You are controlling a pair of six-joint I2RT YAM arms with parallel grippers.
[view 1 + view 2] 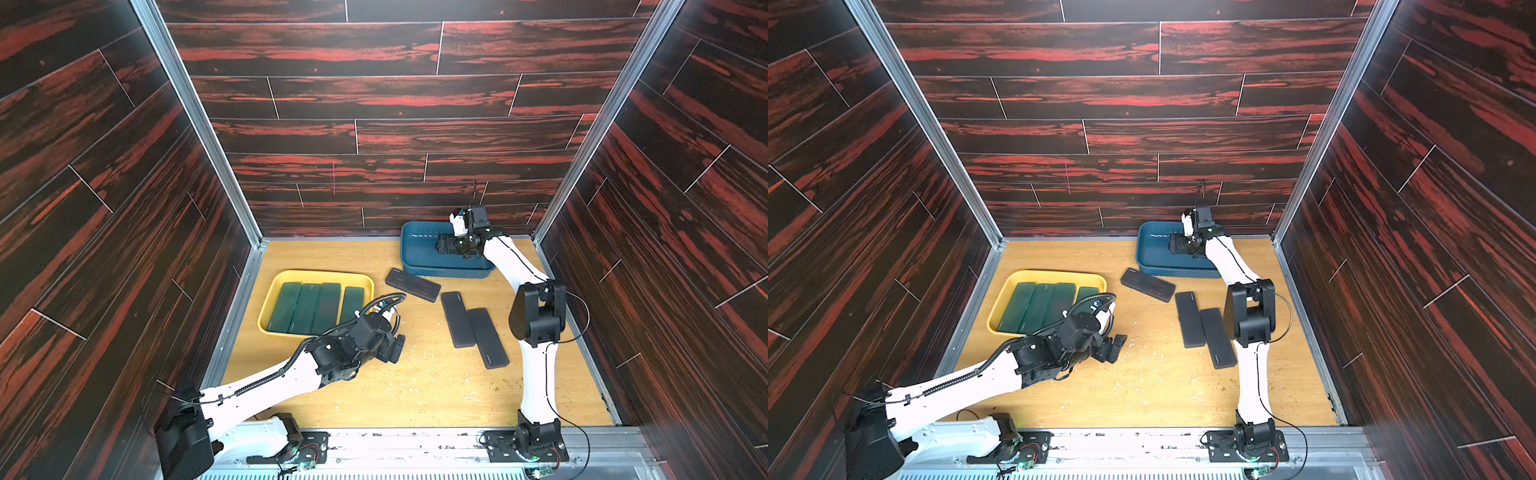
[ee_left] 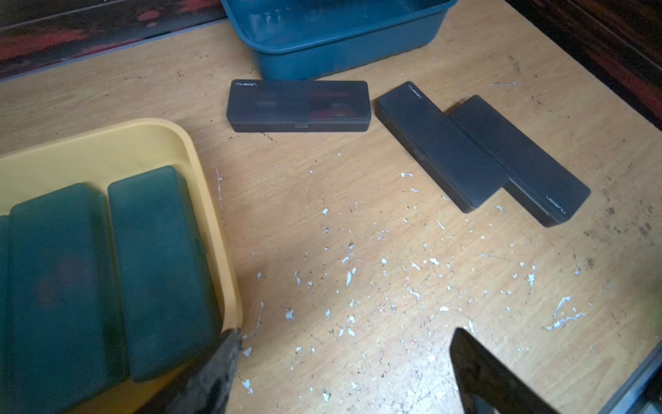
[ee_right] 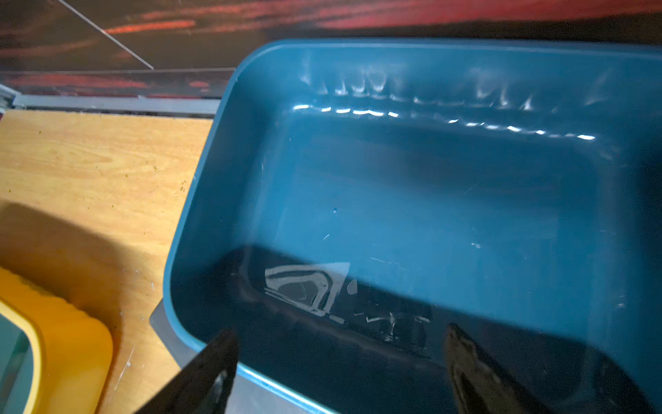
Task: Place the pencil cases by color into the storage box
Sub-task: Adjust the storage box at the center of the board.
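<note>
The right claw (image 3: 344, 372) hangs spread over the blue box (image 3: 394, 172) and pinches nothing. Its 2 fingers (image 3: 215, 376) sit above the box's inside. On the box floor below them is a dark glossy patch with a pale reflection; I cannot tell whether it is a case or only shadow. In both top views the box stands at the back of the surface (image 1: 415, 386), close to the dark red plank wall (image 1: 374, 104), and the right arm crosses its near right rim.

The left claw (image 2: 344, 380) is also spread and holds nothing. It hovers over the surface with 1 finger just beside a corner of the yellow tray (image 2: 150, 143). White flecks (image 2: 358, 269) litter the wood between this claw and the black cases.

4 dark green cases (image 1: 316, 307) lie side by side in the yellow tray. They are matte with rounded corners.

3 black cases lie on the surface. The nearest black case (image 2: 297, 105) rests just beside the blue box's outer wall. The middle black case (image 2: 440, 147) and the outer black case (image 2: 519, 157) touch along their long sides, offset lengthwise. All 3 are slim, flat and dark grey-black, each with a small clasp tab on 1 long edge. Pale lettering at 1 end of each reads roughly "nusign"; on the touching pair it sits at opposite ends.
</note>
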